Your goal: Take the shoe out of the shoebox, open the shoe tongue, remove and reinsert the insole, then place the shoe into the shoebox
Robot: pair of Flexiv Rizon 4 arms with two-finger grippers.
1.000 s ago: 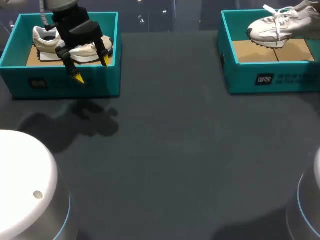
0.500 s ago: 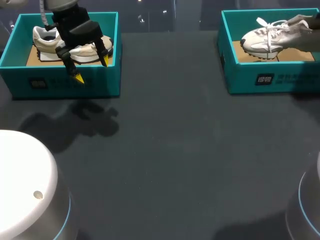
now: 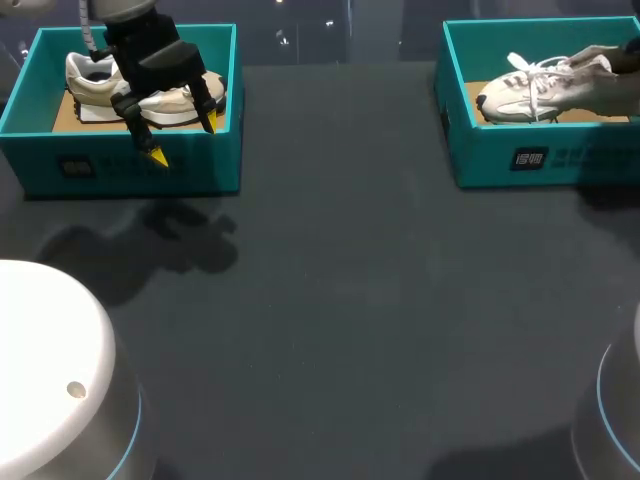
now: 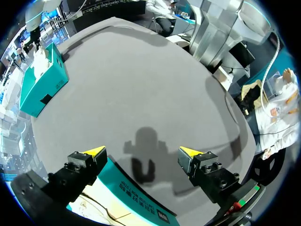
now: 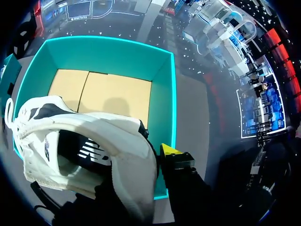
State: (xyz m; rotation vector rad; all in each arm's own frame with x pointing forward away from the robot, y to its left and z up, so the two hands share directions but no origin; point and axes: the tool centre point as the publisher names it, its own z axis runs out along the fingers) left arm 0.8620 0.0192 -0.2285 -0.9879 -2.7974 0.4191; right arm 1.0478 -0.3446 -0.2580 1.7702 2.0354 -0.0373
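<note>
At the right shoebox (image 3: 500,150), your right end effector (image 5: 150,160) clamps the white shoe (image 3: 545,85) by the heel; your left end effector (image 3: 185,138) hangs spread wide above the left shoebox (image 3: 130,170). Box labels (image 3: 530,158) unreadable.

The gripper (image 4: 142,151) is hanging over the near wall of a teal box (image 4: 141,201), its two fingers (image 4: 87,160) standing wide apart with nothing between them. The box wall is slanting down between the fingers from beside the left yellow tip, and a pale strip of the box's inside is showing beneath one finger. Ahead of the gripper the grey table (image 4: 141,84) is stretching away, and the gripper's shadow (image 4: 146,153) is falling on it just past the wall. Well across the table a far box (image 4: 44,82), also teal, is sitting near the edge, and a white shoe (image 4: 42,54) is sticking up above its rim.
</note>
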